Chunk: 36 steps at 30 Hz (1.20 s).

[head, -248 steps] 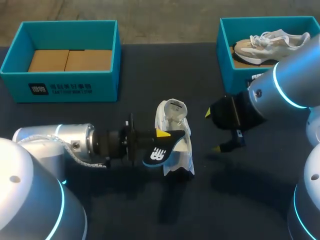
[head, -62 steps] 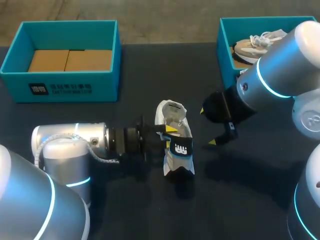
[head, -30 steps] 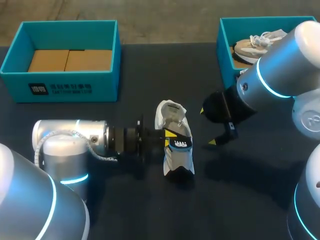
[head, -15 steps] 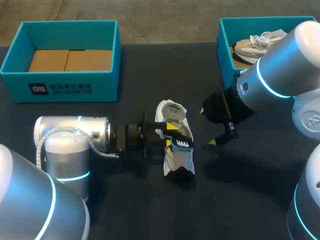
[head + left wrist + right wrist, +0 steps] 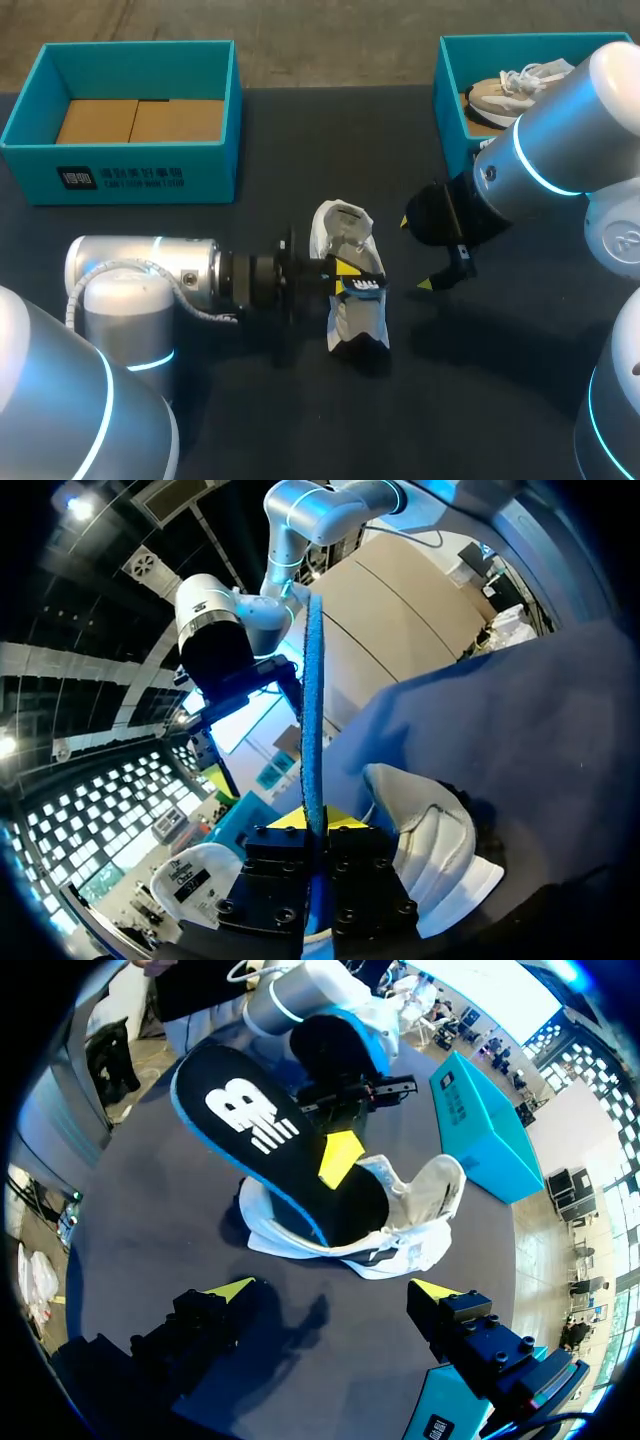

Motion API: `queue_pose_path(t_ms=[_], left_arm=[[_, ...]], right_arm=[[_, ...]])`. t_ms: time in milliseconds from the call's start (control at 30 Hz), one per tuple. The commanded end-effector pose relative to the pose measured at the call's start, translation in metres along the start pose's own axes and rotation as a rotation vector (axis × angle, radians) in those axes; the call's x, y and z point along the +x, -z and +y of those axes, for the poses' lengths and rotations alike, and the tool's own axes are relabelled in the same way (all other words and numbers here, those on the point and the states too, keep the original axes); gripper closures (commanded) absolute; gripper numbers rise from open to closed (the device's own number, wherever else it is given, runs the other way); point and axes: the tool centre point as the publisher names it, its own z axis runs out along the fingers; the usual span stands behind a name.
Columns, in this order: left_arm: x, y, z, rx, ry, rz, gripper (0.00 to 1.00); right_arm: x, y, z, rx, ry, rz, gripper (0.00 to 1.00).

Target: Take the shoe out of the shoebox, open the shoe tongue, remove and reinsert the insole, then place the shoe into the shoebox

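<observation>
A white shoe (image 5: 352,318) lies in the middle of the dark table, its opening facing up. My left gripper (image 5: 345,272) comes in from the left and is shut on a black insole (image 5: 366,287) with a blue edge, whose front end sits in the shoe's opening. In the left wrist view the insole (image 5: 313,700) stands edge-on between the fingers (image 5: 280,865), with the shoe (image 5: 435,840) just beyond. My right gripper (image 5: 416,254) hovers open to the right of the shoe. Its wrist view shows the insole (image 5: 265,1145) slanting into the shoe (image 5: 400,1235) ahead of the gripper (image 5: 330,1290).
A teal shoebox (image 5: 438,100) at the back right holds a second, beige shoe (image 5: 520,82). Another teal box (image 5: 130,175) with cardboard inside stands at the back left. Bare table (image 5: 300,420) lies in front of the shoe.
The insole, earlier held out beside the shoe, now has its end inside the opening. The left gripper has moved clearly lower. The right arm has moved a little.
</observation>
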Motion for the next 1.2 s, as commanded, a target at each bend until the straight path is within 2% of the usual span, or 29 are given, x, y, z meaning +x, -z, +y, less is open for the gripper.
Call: queue_pose_path(t_ms=[33,467,733,800,867,900,1000,1100,1133,1200], left_arm=[[0.003,-0.002,0.004,0.005,-0.005,0.009,1.0],[0.011,-0.002,0.03,-0.001,-0.064,0.074,1.0],[0.008,0.001,0.039,-0.017,-0.066,0.069,1.0],[0.005,0.001,0.034,-0.008,-0.062,0.048,0.31],[0.001,0.001,0.028,-0.003,-0.068,0.027,0.15],[-0.001,0.0,0.025,-0.002,-0.071,0.022,0.13],[-0.006,0.0,0.014,0.014,-0.094,0.002,0.11],[-0.006,-0.003,0.007,0.029,-0.103,-0.003,0.18],[-0.006,-0.003,0.005,0.034,-0.104,-0.005,0.27],[-0.005,-0.005,0.003,0.041,-0.103,-0.001,0.38]], right_arm=[[0.001,0.001,0.0,0.0,0.001,-0.001,0.0],[0.001,0.001,0.0,0.0,0.001,-0.001,0.0],[0.001,0.001,0.0,0.0,0.001,-0.001,0.0],[0.001,0.001,0.0,0.0,0.001,-0.001,0.0],[0.001,0.001,0.0,0.0,0.001,-0.001,0.0],[0.001,0.001,0.0,0.0,0.001,-0.001,0.0],[0.001,0.001,0.0,0.0,0.001,-0.001,0.0],[0.001,0.001,0.0,0.0,0.001,-0.001,0.0],[0.001,0.001,0.0,0.0,0.001,-0.001,0.0],[0.001,0.001,0.0,0.0,0.001,-0.001,0.0]])
